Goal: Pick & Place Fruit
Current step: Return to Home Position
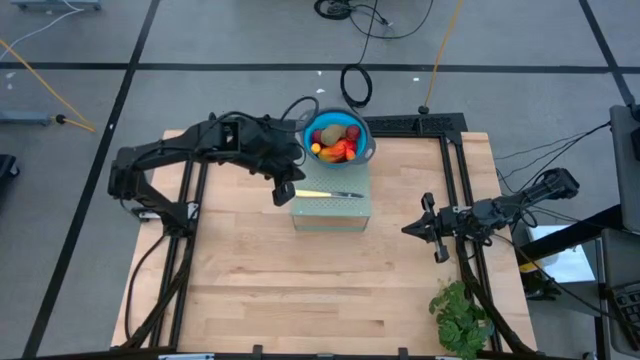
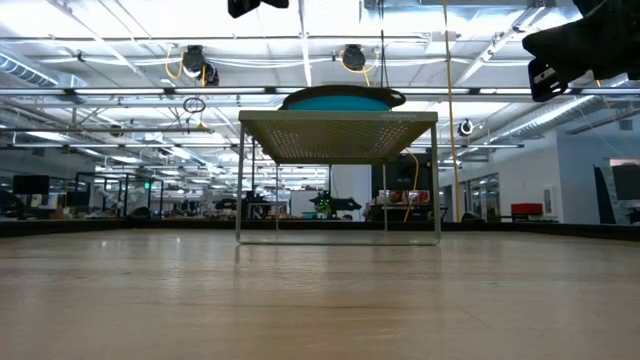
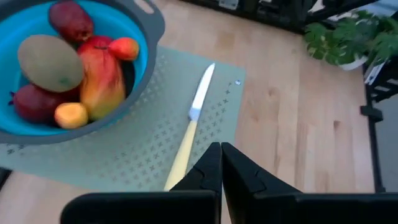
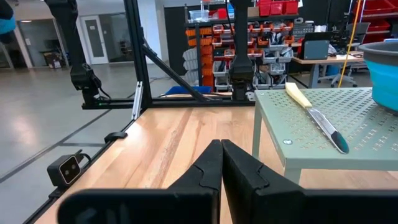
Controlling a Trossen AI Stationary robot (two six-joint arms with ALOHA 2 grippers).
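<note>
The fruit [image 3: 74, 68] lies piled in a blue bowl with a grey rim [image 1: 336, 138] standing on a pale green perforated stand [image 1: 331, 210]: a brownish-green oval, two dark red round pieces, a larger orange-red oblong and small orange-red pieces. My left gripper [image 1: 283, 194] hovers shut above the stand's left edge, near the handle of the yellow-handled knife [image 3: 189, 134]; its fingertips [image 3: 221, 149] are together. My right gripper [image 1: 426, 227] waits shut above the table to the right of the stand [image 4: 323, 134], fingertips [image 4: 221, 146] together.
The knife [image 1: 330, 194] lies on the stand in front of the bowl. A leafy green bunch [image 1: 461, 315] sits at the table's near right corner. Bare wood lies in front of the stand. Cables run across the floor beyond the table.
</note>
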